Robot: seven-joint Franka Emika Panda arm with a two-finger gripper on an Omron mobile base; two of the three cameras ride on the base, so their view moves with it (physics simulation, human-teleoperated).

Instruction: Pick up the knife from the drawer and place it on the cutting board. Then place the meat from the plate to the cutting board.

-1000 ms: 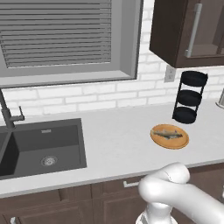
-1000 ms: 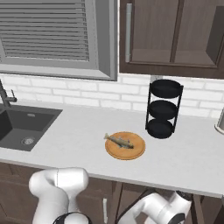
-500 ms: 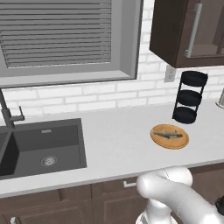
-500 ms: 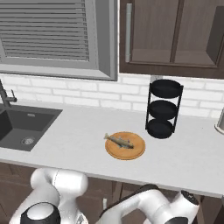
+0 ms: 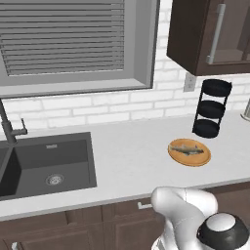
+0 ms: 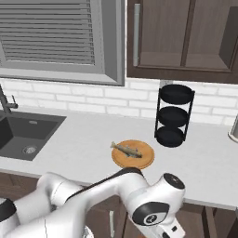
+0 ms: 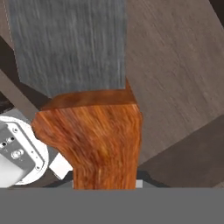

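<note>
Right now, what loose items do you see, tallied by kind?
Knife, at the hand camera: 1
Orange plate: 1
Fish-shaped meat on the plate: 1
Black three-tier rack: 1
Total: 4

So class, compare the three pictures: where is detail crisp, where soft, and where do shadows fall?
Left base view: even, flat light, the meat small and soft on the plate. Right base view: the black rack casts a faint shadow on the counter. Hand view: the knife sits close, its wood grain coarse and smeared.
</note>
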